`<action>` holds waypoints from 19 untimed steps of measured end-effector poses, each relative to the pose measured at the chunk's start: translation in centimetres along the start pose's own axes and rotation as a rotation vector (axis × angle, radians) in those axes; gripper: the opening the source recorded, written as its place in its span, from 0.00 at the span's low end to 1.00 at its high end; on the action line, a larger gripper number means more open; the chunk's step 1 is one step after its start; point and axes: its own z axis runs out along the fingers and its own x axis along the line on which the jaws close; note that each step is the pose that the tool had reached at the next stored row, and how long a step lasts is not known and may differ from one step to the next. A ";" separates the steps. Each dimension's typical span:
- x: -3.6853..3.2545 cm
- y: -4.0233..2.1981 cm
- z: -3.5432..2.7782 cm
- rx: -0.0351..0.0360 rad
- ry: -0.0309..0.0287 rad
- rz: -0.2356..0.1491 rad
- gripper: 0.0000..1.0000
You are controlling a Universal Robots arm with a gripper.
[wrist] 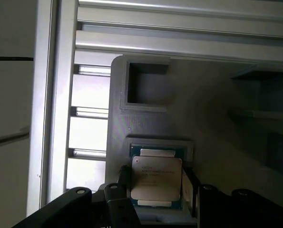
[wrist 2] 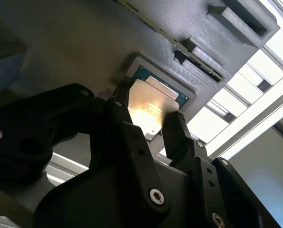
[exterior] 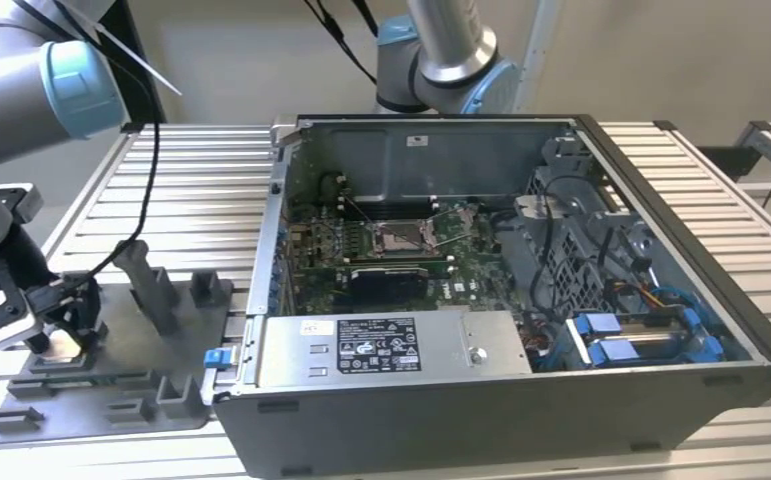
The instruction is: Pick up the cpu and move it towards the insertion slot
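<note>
In both wrist views, gripper (wrist 2: 153, 129) (wrist: 156, 190) closed on the cpu (wrist 2: 151, 107) (wrist: 156, 183): black fingers (wrist 2: 124, 126) pressed to two opposite edges, pale silvery top facing up between them. The cpu low in the shallow framed pocket (wrist: 131, 141) of the grey tray (wrist: 208, 123); lifted clear or not, cannot tell. Just beyond the pocket in the first wrist view, a deeper square recess (wrist: 148, 88) in the same tray. Raised blocks (wrist 2: 236, 19) on the tray's surface in the second wrist view.

In the exterior view, tray (exterior: 118, 410) flat on the slatted table (exterior: 212, 180), at about eight o'clock from the open case (exterior: 492, 420), just beside its wall. Down over the tray's ten o'clock part, the gripper (exterior: 54, 335), with a pale patch of cpu (exterior: 64, 346) under it.

Inside the case: power supply (exterior: 385, 345) along the six o'clock wall, blue drive caddies (exterior: 639, 335) at four o'clock, green motherboard (exterior: 312, 250) on the floor. Mid-board, the insertion slot (exterior: 405, 237): metal-framed, grey centre, well apart from the cpu, at roughly two o'clock from the tray. At six o'clock of it, a black rectangular recess (exterior: 385, 285). Farthest back, at twelve o'clock of the case, a second arm (exterior: 439, 60).
</note>
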 end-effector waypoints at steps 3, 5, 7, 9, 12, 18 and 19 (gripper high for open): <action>-0.01 0.00 -0.05 0.0000 -0.0004 0.000 0.00; -0.01 0.01 -0.54 0.0000 -0.0002 0.001 0.00; -0.02 0.04 -1.44 0.0001 -0.0001 0.001 0.00; -0.02 0.06 -2.39 0.0002 0.0001 0.002 0.00; -0.03 0.10 -3.75 0.0002 0.0001 0.002 0.00; -0.05 0.16 -6.47 0.0001 0.0000 0.002 0.00; -0.05 0.17 -6.91 0.0002 0.0002 0.002 0.00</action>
